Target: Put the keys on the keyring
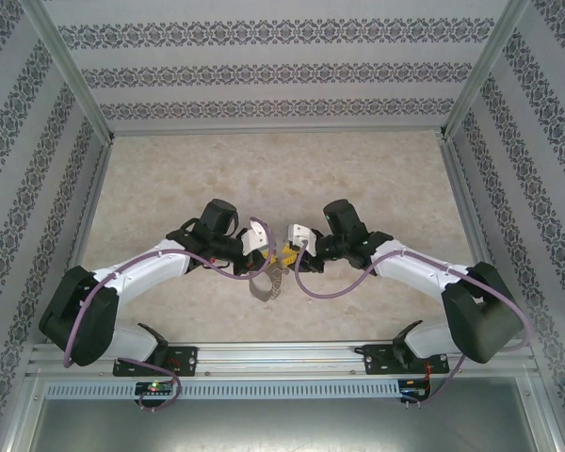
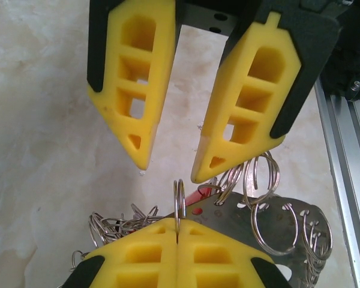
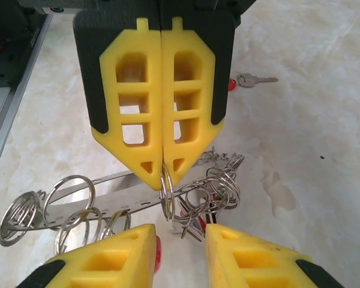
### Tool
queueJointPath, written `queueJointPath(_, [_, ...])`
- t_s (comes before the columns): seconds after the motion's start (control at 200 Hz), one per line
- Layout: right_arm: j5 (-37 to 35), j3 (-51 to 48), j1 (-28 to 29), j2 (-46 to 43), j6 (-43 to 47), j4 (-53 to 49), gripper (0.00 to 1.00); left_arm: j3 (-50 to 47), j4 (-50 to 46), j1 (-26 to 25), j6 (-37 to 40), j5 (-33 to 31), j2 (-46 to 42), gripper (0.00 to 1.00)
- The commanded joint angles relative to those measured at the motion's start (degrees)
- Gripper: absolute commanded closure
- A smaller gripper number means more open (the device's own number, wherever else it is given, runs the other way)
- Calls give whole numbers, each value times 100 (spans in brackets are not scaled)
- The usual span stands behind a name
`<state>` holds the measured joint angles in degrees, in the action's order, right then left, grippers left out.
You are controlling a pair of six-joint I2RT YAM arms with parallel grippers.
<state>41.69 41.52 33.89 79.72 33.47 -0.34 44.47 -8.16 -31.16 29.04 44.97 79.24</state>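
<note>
The keyring [image 2: 270,222] hangs above the worktop [image 3: 312,132] between the two arms, a flat silver strip strung with many small silver rings that fan out on both sides. From above it shows just below the point where the arms meet [image 1: 268,281]. One ring [image 2: 179,201] is pinched by the left claw [image 2: 177,228], whose yellow fingers are pressed together with no gap. The right wrist view shows the same grip from the other side, with the ring [image 3: 166,191] hanging from the closed tips [image 3: 163,173].

The right claw [image 2: 170,171] faces it just above the keyring, its jaws apart and nothing bridging the gap. A red piece [image 2: 199,193] sits just beside one of its fingertips; whether it is held cannot be told.

A key [image 3: 257,79] with a red tag [image 3: 231,83] lies flat on the worktop beyond the left claw, apart from the keyring.
</note>
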Motion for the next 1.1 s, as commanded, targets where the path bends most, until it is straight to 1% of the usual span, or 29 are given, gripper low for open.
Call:
queueJointPath(0.0, [321, 237, 3, 116, 185, -49, 72, -19, 142, -72, -47, 180, -140, 100])
queueJointPath(0.105, [455, 326, 4, 249, 104, 31, 72, -24, 144, -67, -38, 171, -138, 100])
queueJointPath(0.175, [557, 364, 4, 313, 94, 34, 75, -13, 146, -68, -33, 162, -137, 100])
queueJointPath(0.225, [587, 367, 4, 340, 42, 101, 76, -11, 148, -73, -37, 147, -136, 100])
queueJointPath(0.275, [613, 382, 11, 346, 61, 98, 81, -17, 157, -73, -41, 115, -137, 100])
queueJointPath(0.34, [579, 388, 12, 365, 54, 92, 83, -32, 190, -74, -42, 76, -146, 100])
queueJointPath(0.39, [576, 392, 4, 363, 86, 76, 87, -40, 213, -68, -47, 65, -159, 100])
queueJointPath(0.435, [577, 376, 5, 359, 89, 106, 89, -49, 236, -73, -55, 56, -160, 100])
queueJointPath(0.475, [609, 365, 4, 351, 97, 117, 95, -59, 260, -74, -56, 50, -156, 98])
queueJointPath(0.55, [669, 348, -18, 329, 82, 141, 100, -110, 326, -70, -52, 53, -177, 94])
queueJointPath(0.689, [852, 279, -101, 294, -65, 348, 100, -186, 413, -73, -60, 34, -191, 89])
queueJointPath(0.839, [1035, 216, -163, 285, -234, 558, 100, -233, 464, -71, -89, 25, -176, 87])
queueJointPath(0.929, [1069, 212, -181, 297, -282, 590, 100, -253, 516, -67, -117, 20, -172, 87])
queueJointPath(0.994, [1076, 215, -181, 302, -306, 600, 100, -254, 542, -67, -138, 14, -180, 90])
queueJointPath(1.059, [1091, 222, -181, 316, -323, 590, 100, -272, 636, -70, -195, 5, -194, 89])
queueJointPath(1.094, [1087, 225, -172, 322, -325, 585, 100, -285, 684, -71, -220, 4, -206, 87])
